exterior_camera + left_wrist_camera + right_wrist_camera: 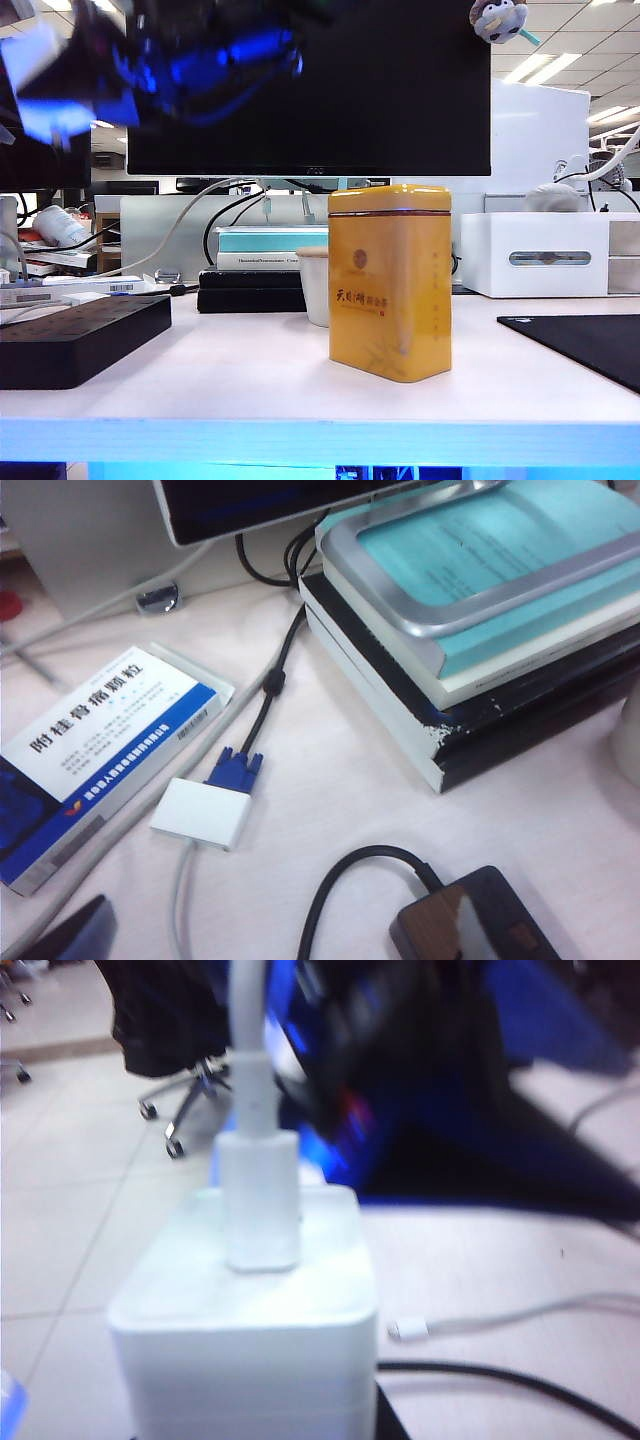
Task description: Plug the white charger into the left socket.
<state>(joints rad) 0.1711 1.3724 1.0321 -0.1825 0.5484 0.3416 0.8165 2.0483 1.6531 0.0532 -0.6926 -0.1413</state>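
While the exterior camera looked level across the table (250, 390), a yellow tin (390, 285) stood at its middle. A white mug (314, 285) stood just behind the tin at ten o'clock. The black power strip (80, 335) lay flat at nine o'clock from the tin, near the table's left edge, but its sockets could not be made out from this low angle. A black mat (590, 350) lay at three o'clock, and a white box with a slot (535, 255) sat behind it at two o'clock. A monitor (310, 90) filled the back, above a stack of books (255, 270). One blurred dark and blue arm (150, 60) hung high at eleven o'clock; which arm it was I could not tell.

From the left wrist, the left gripper looked down on the desk near a blue and white medicine box (100, 760), a small white adapter with a blue plug (205, 808), and the books (470, 650). Its fingertips showed blurred at the bottom edge; they stood spread wide, with nothing seen between them.

From the right wrist, the white charger (245, 1350) filled the near view, upright, with its white cable (250, 1070) plugged into its upper face. The right gripper pinched it, fingers out of frame, above the table edge with floor and a chair base (185, 1110) beyond. A loose white cable end (408, 1330) and a black cable (500, 1385) lay on the table beside it.
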